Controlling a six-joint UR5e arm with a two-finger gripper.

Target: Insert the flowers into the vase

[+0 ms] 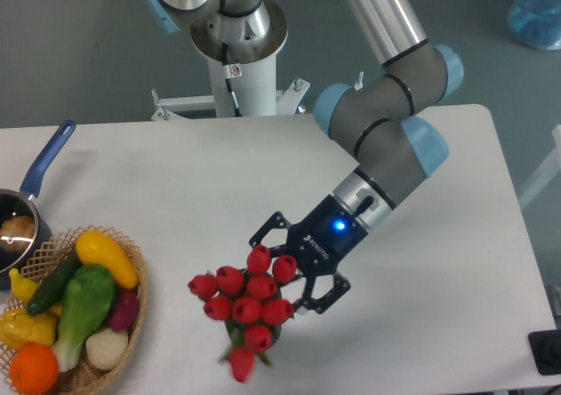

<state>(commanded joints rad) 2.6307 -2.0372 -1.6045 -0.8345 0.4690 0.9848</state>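
One bunch of red tulips (247,306) sits low near the front edge of the white table (175,185), its blooms packed into a rough cluster just in front of the robot's black gripper (298,277). The gripper, lit by a small blue light on its body, reaches down and to the left from the grey and pale blue arm (386,141); its two fingers (326,297) stand spread wide, one above the flower heads and one to their right, pinching nothing. The nearest blooms lie right at the opening between the fingers, and whether they touch the fingers cannot be told. The lowest tulip is blurred, with green leaves showing beneath the cluster. The dark vase is hidden under the blooms and cannot be made out with certainty. At the table's left edge stands a wicker basket (131,325) of toy vegetables, and beyond it a saucepan (26,211) with a blue handle.
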